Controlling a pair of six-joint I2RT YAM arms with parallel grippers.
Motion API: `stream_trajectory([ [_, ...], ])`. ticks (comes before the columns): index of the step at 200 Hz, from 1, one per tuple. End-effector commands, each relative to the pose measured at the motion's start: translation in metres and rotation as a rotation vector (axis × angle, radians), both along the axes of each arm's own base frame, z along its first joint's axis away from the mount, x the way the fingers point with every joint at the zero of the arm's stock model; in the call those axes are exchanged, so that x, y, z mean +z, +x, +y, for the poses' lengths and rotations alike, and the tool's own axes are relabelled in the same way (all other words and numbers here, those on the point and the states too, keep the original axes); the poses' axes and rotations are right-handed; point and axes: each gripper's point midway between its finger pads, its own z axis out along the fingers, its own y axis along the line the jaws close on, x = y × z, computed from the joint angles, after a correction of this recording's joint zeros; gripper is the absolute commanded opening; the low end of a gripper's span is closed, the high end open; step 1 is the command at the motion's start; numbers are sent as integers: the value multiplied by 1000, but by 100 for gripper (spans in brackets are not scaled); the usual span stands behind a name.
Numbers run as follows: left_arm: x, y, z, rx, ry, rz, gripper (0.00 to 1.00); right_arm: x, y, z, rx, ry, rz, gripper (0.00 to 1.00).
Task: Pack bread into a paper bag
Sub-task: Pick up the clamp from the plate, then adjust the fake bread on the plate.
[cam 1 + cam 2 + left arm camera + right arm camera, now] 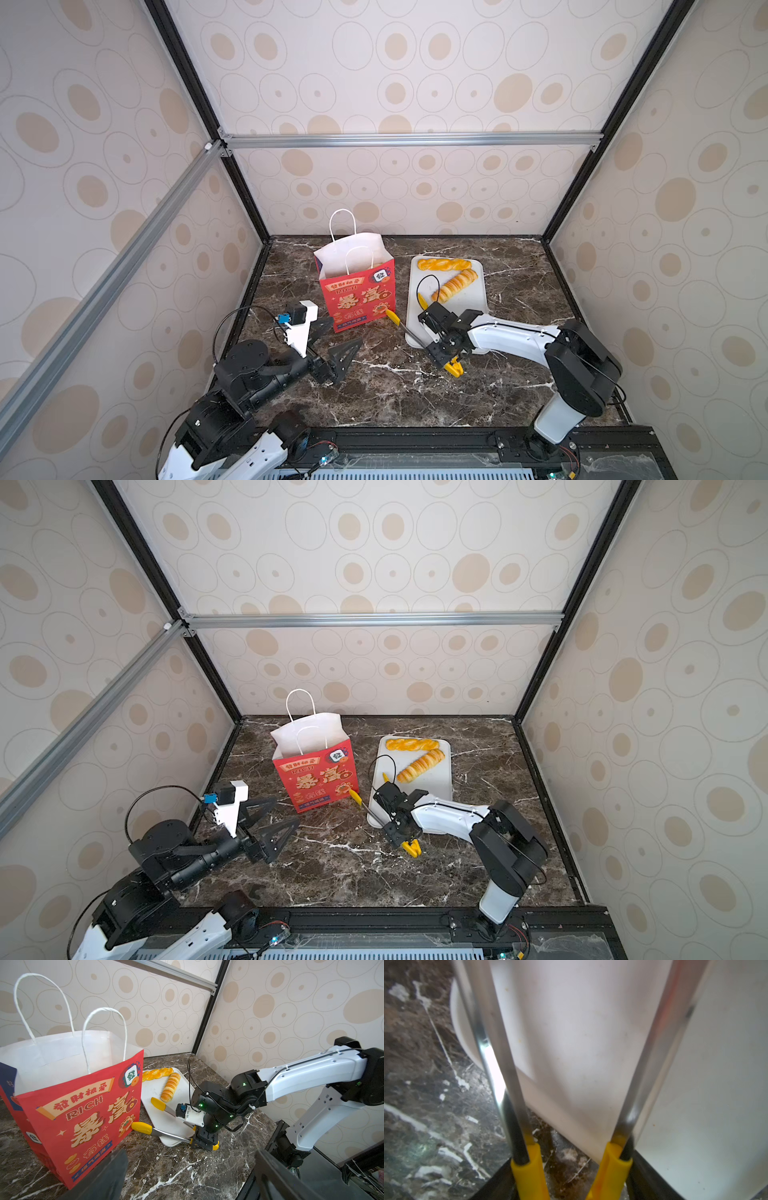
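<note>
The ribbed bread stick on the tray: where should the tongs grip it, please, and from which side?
Likely mid-length, across its narrow width, from the robot's side: the ribbed stick lies lengthwise toward the tongs, and its far end crowds the twisted stick.

You are looking into a lab robot cell: silver aluminium bars [411,139] and black posts [616,116] frame wallpapered panels [415,62] around a marble-look worktop [395,395]. The left arm [249,378] and right arm [513,336] are mounted along its front rail [415,440].
</note>
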Motion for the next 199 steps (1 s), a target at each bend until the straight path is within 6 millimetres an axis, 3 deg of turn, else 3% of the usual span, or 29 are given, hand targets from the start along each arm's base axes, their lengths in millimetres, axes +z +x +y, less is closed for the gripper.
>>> stream_trajectory([
  [1,5,2,-1,2,-11,-11,99,-3,-4,-3,-11,-22,16,67],
  [12,5,2,-1,0,-11,-10,98,1,-4,-5,-12,-20,9,60],
  [41,5,2,-1,0,-11,-10,98,17,-7,-9,-11,0,-6,59],
  [68,5,2,-1,1,-10,-9,99,48,-16,-14,-15,49,-22,59],
  [126,5,2,-1,1,-12,-11,98,108,-29,-60,-83,45,-140,57],
  [169,5,1,-1,-1,-13,-11,99,142,-6,-85,-187,57,-333,58],
  [199,6,1,0,2,-14,-13,98,131,21,-91,-258,102,-337,58],
])
